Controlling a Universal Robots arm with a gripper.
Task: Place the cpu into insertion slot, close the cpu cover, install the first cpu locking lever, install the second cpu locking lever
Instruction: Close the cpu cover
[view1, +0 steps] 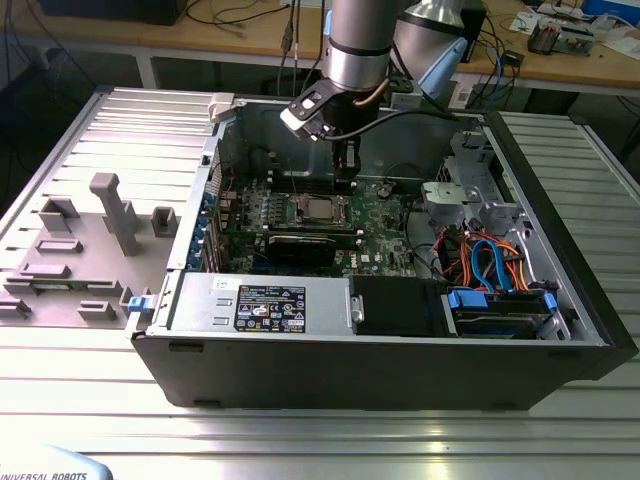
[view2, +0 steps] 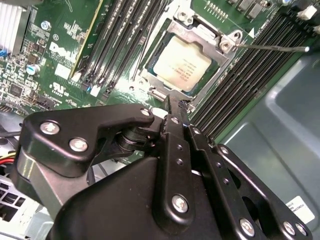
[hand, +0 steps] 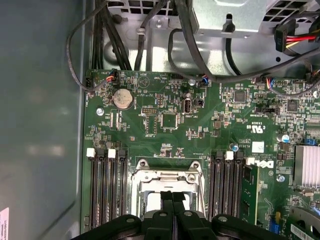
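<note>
While the tool (view1: 347, 180) hangs inside the open computer case (view1: 380, 365), its fingers (hand: 165, 204) are pressed together with nothing between them.
Item: cpu (view2: 181, 62), dull silver, seated flat in the insertion slot (view1: 298, 210) on the green motherboard (hand: 200, 125). The cpu cover (view2: 200, 31) lies down around it, with the chip showing through its window. A thin metal lever (view2: 272, 48) juts from one corner of the cover out over the black memory slots (view2: 250, 70). Exterior view: tool tips at 1 o'clock of the cpu, close above the board; black graphics card (view1: 300, 247) at 6 o'clock of the insertion slot. Case rests on the ribbed metal worktop (view1: 300, 440).
</note>
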